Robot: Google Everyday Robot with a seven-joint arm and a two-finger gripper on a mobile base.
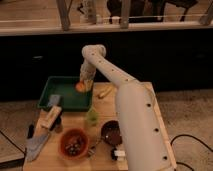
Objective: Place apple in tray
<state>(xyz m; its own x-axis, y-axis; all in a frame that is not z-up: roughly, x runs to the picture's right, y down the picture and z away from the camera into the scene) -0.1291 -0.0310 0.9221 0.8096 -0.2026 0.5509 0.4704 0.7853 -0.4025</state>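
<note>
Currently pincer [85, 84] clenched on the apple [79, 86], over the far right corner of the green tray [66, 98]. Tray sits at the worktop's [102, 111] far left.

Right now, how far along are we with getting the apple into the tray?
Done: the apple is off the table and sits over the right side of the green tray. In hand: the gripper is shut on the apple at the tray's far right. Left: lower if needed, release, and pull the arm clear. I cannot tell whether the apple already touches the tray floor.
</note>
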